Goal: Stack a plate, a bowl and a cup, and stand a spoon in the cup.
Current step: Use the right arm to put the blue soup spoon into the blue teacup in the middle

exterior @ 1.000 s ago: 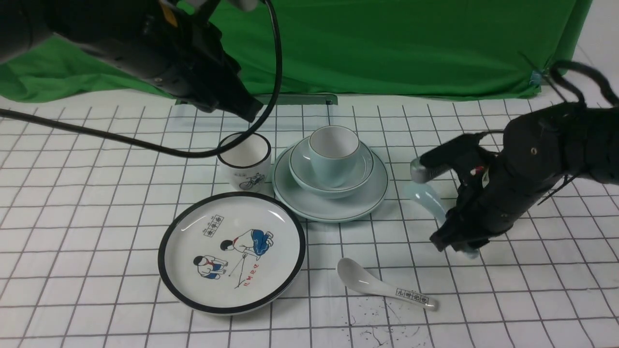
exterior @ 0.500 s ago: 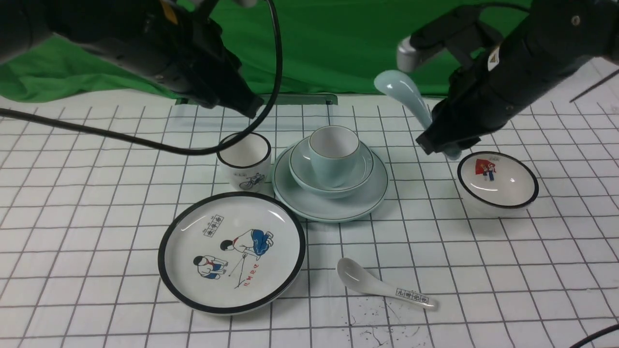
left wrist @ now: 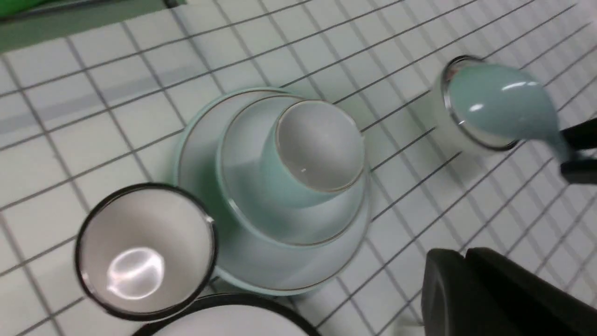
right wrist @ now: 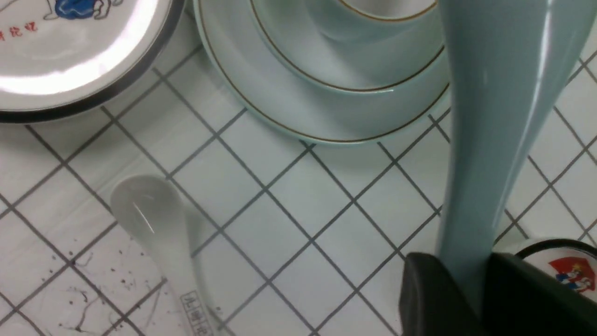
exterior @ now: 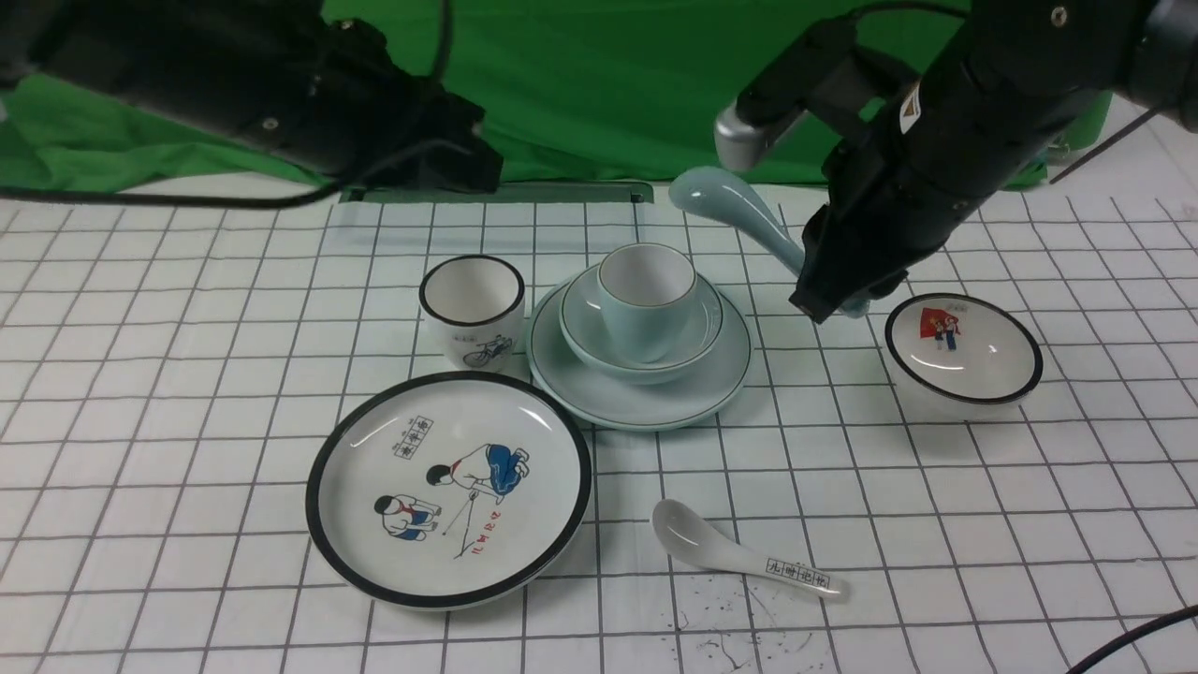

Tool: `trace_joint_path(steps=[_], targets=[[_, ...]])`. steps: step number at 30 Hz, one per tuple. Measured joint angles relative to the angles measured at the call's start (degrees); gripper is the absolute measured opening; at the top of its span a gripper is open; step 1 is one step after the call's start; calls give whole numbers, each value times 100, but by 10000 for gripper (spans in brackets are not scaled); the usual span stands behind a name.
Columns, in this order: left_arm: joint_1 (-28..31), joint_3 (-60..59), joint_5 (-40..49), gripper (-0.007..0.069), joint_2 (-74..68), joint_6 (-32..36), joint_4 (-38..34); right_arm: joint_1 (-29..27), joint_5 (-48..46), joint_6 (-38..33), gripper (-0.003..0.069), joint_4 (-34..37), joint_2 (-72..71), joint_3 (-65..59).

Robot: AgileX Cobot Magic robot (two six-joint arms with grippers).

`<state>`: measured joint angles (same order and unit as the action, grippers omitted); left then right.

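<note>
From the front, the plate [exterior: 646, 401], bowl [exterior: 582, 326] and cup [exterior: 646, 300] stand stacked in the middle of the gridded table [exterior: 187, 374], the cup empty. The right gripper [exterior: 831, 292] holds the spoon [exterior: 739, 211] in the air just right of the stack, its scoop raised and pointing left, beyond the cup's far-right edge. The right wrist view shows the grip itself: two dark fingers [right wrist: 429, 298] clamp the handle's end.

In the left wrist view the scoop overlaps the picture bowl [exterior: 964, 351], but the front view shows that bowl on the table to the right, below the spoon. The front view alone shows the bicycle on the white cup [exterior: 471, 309] and the whole picture plate [exterior: 449, 487].

The left gripper [exterior: 468, 159] hangs left of centre. Its fingers [left wrist: 494, 289] look pressed together, holding nothing.
</note>
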<state>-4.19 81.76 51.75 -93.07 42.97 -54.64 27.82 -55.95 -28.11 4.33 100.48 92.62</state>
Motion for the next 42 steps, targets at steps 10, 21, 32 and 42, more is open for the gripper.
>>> trace_joint_path(steps=[10,21,32,42], targets=[[17,0,203,26,-405,525,-864,0,173,0,178,5,9,180],[-29,0,53,232,-412,654,-557,26,-1193,349,178,-30,872,1350],[-29,0,100,217,-412,578,-168,56,-1360,623,178,-80,1434,1855],[-29,0,-1,24,-391,571,205,62,-1348,708,178,-98,1121,1191]])
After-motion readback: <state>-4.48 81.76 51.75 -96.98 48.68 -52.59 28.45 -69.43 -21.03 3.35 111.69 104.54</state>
